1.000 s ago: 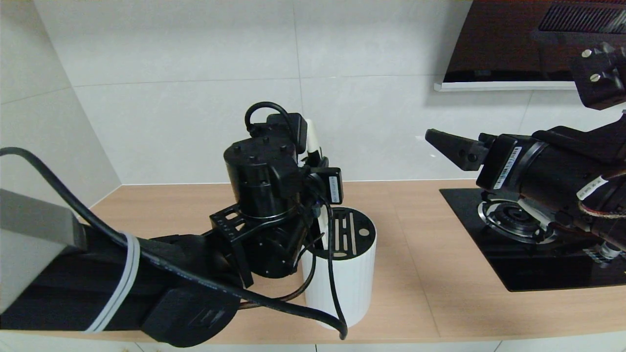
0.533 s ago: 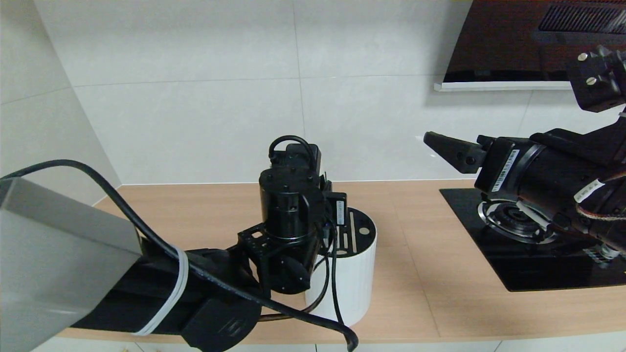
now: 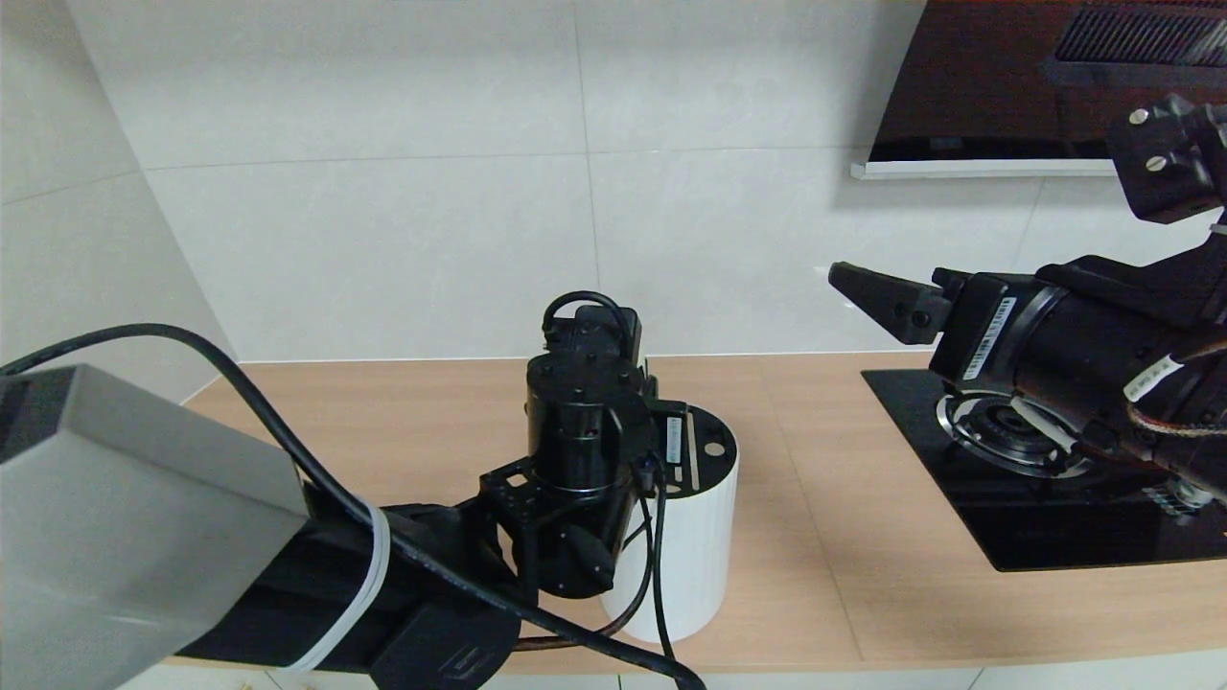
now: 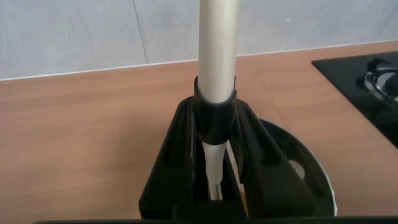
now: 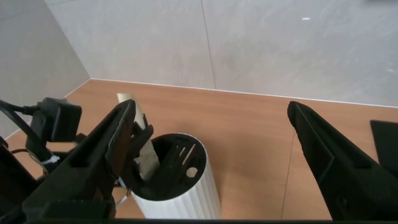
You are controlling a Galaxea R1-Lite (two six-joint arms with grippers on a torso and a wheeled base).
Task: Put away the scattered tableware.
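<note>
the wooden counter [image 3: 844, 537] runs across the head view, with a black hob [image 3: 1054, 517] at its 3 o'clock end. the white ribbed holder [image 3: 685, 546], capped by a black slotted lid, stands near the front edge at about 6 o'clock.

the right gripper [image 5: 211, 109] hangs in the air at roughly 2 o'clock from the holder, spread wide with nothing between its fingers.

the left gripper [image 4: 214, 118] sits right over the holder's 9 o'clock side, clamped on the pale-handled utensil [image 4: 217, 43]. the utensil stands upright, handle pointing to 12 o'clock and its thinner lower end pointing down at the lid. whether the tip is already in a slot cannot be told.

the utensil looks light and stiff. the handle seems smooth and round, so it could twist or slide in the grip. the hold low on the handle, close to the working end, suits it and keeps the tip steady for a narrow slot. the holder is tall and probably light, so a sideways nudge might tip it.
</note>
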